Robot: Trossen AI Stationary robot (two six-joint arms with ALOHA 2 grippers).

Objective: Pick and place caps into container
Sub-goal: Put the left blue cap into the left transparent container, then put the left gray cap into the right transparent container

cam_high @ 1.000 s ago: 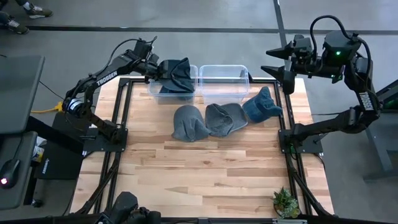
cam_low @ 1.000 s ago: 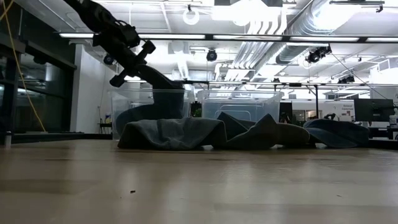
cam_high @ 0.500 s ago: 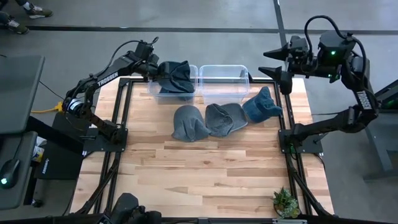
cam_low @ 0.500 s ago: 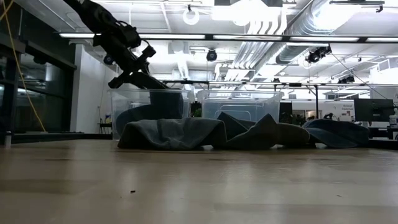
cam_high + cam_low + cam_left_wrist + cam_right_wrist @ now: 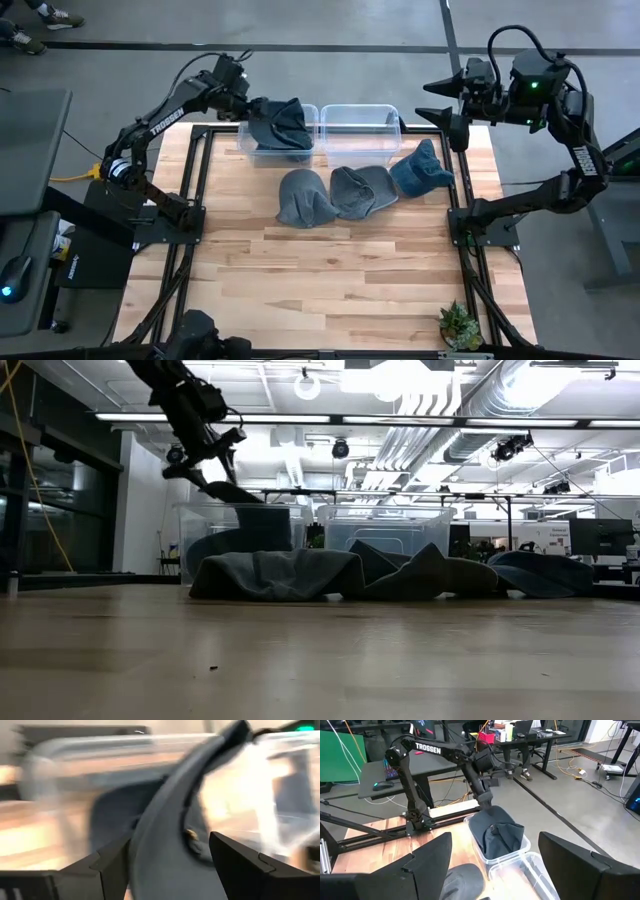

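Note:
A dark blue cap (image 5: 280, 122) lies crumpled in the left clear container (image 5: 245, 146), and its brim (image 5: 170, 805) rises toward my left gripper. That gripper (image 5: 246, 103) hangs open above the container's left end, with the brim between its spread fingers in the left wrist view. Two grey caps (image 5: 303, 197) (image 5: 362, 188) and a blue cap (image 5: 420, 170) lie on the table in front of the containers. The right container (image 5: 360, 108) holds no cap. My right gripper (image 5: 441, 100) waits open above the table's far right corner. My left gripper (image 5: 170, 850) stands open on either side of the cap's brim, coming at it slanting down from the table's left. Whether a finger touches the brim I cannot tell, because the wrist view is blurred. The cap rests in the container.
Black frame rails (image 5: 200, 190) run along the table's left and right sides. A small potted plant (image 5: 460, 325) stands at the near right corner. The near half of the wooden table (image 5: 320, 280) is bare.
My left gripper has opened and let go of the dark blue cap. It has then drawn back toward the table's left. The cap has sunk into the left container.

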